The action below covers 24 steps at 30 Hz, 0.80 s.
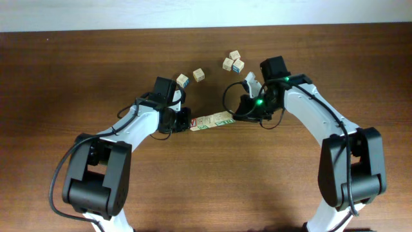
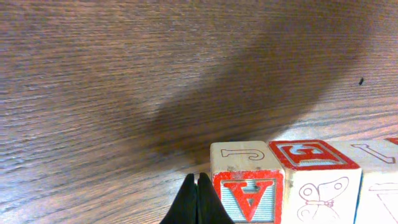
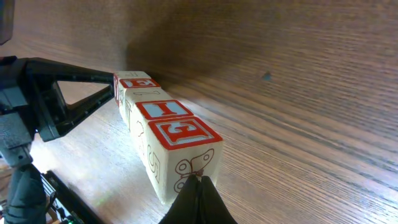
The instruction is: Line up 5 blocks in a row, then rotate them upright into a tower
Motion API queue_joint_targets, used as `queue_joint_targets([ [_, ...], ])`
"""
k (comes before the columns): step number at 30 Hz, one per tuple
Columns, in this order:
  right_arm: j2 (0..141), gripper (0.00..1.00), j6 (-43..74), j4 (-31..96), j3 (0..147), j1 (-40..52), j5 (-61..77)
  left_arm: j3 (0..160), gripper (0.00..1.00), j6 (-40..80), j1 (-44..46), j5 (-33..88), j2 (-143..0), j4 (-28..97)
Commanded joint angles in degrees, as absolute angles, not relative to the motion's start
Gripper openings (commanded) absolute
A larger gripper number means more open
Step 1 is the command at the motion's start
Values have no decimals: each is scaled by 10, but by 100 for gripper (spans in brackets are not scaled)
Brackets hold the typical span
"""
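The blocks [image 1: 212, 120], likely light, stiff, smooth-faced wooden cubes, lie in a row on the tabletop [image 1: 206, 187] between the left tool [image 2: 196, 202] and right tool [image 3: 199, 199], both pinched shut at its ends, so pressing squarely on the end faces seems best.

The table [image 1: 206, 187] is dark brown wood with a fine, visible grain, matt with a faint sheen beside the blocks [image 3: 180, 134]. The blocks are pale bare wood, smooth, with painted red faces. The arms [image 1: 313, 107] wear glossy white plastic shells, and the fingers [image 2: 186, 200] touching the blocks are matt black.
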<state>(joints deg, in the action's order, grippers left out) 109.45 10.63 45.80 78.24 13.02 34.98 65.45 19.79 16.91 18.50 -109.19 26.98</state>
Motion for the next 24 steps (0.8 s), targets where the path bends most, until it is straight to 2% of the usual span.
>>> queue_joint_targets([
  [1, 1082, 4, 112, 452, 802, 173, 401, 655, 0, 201, 188, 262, -1096, 264],
  [24, 1082, 4, 130, 456, 811, 190, 399, 655, 0, 201, 188, 262, -1096, 266],
])
